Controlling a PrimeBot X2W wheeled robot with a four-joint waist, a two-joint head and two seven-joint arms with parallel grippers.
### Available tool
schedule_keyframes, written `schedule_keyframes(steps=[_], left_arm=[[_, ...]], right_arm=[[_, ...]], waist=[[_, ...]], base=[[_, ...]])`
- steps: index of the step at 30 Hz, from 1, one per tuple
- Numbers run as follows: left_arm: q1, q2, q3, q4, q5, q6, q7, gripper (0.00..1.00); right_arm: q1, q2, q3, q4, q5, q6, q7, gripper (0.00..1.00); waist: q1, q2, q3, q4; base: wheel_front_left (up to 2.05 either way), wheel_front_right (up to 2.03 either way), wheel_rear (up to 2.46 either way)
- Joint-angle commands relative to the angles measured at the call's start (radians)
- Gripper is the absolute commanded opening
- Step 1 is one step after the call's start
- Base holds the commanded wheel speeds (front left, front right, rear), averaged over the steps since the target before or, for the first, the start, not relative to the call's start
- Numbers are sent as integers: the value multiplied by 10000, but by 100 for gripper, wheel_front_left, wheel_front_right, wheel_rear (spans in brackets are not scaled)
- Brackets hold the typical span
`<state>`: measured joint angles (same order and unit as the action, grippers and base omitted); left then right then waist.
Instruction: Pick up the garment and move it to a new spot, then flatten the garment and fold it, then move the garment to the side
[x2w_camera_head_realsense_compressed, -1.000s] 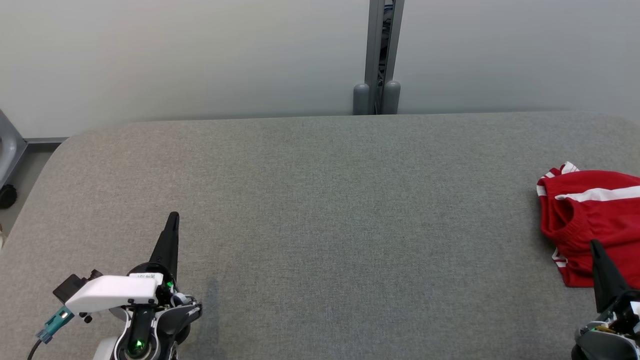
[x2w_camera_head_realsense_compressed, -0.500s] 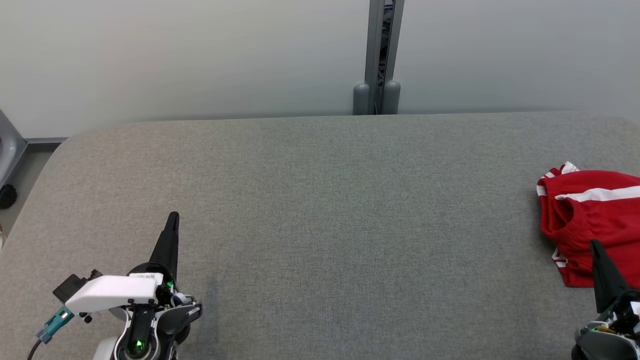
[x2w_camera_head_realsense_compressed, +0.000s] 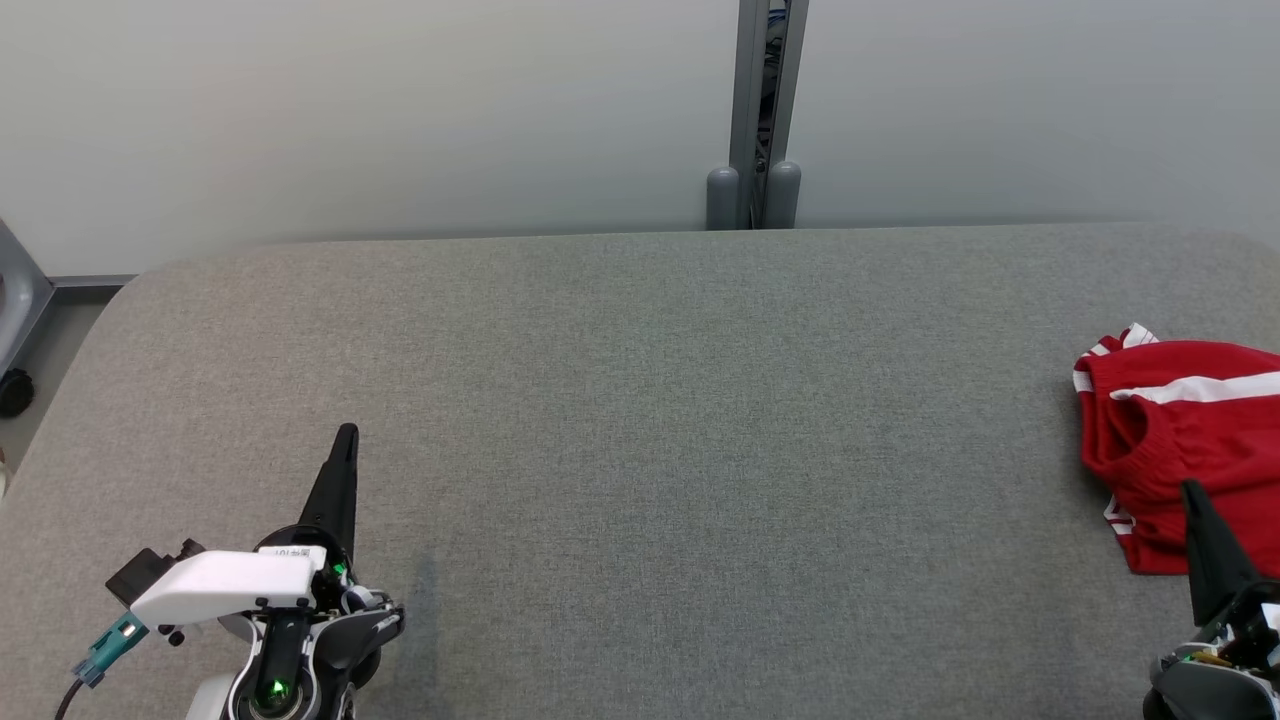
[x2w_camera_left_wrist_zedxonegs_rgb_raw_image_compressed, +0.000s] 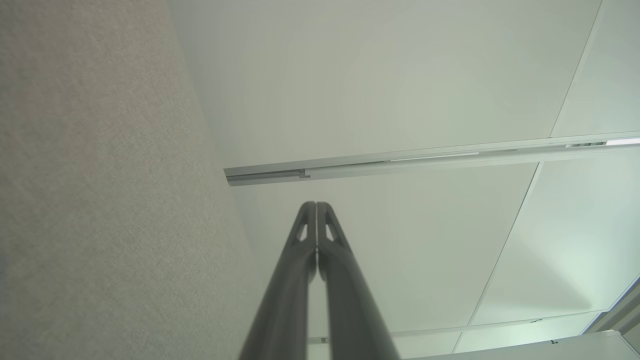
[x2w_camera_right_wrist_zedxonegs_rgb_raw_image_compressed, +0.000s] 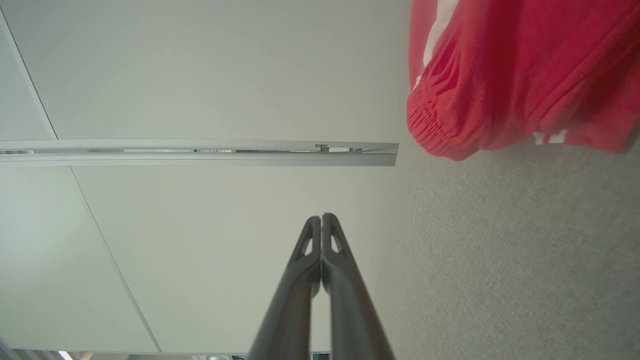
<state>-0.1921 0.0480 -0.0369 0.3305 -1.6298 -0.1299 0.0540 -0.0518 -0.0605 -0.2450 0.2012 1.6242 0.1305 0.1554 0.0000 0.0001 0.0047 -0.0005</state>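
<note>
Red garment (x2w_camera_head_realsense_compressed: 1180, 440), folded and white-striped, lies at the far right of the grey surface (x2w_camera_head_realsense_compressed: 640, 420), near the right fingers (x2w_camera_head_realsense_compressed: 1205, 545), which are pressed together and empty. The left fingers (x2w_camera_head_realsense_compressed: 338, 480) are likewise closed on nothing, well apart from the cloth. If the right ones go in without parting, I'd expect them to shove the cloth further right, or snag only one layer and drag it crumpled.

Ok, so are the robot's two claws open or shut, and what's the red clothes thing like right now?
left gripper, shut, holding nothing.
right gripper, shut, holding nothing.
garment, folded, lying on the grey table, not held.
</note>
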Motion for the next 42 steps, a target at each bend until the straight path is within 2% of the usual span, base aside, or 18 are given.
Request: schedule_keyframes(steps=[1,42], left_arm=[[-131,45,45,-2,-13,-31,33,0],[-131,44,15,-7,-42,-31,12,0]], right_arm=[[-85,-17,-24,-38,-55,4,88,0],[-105,28,-95,-32,-105,4,127,0]], waist=[[0,-1,0,0],[0,-1,0,0]], base=[[0,0,0],[0,0,0]])
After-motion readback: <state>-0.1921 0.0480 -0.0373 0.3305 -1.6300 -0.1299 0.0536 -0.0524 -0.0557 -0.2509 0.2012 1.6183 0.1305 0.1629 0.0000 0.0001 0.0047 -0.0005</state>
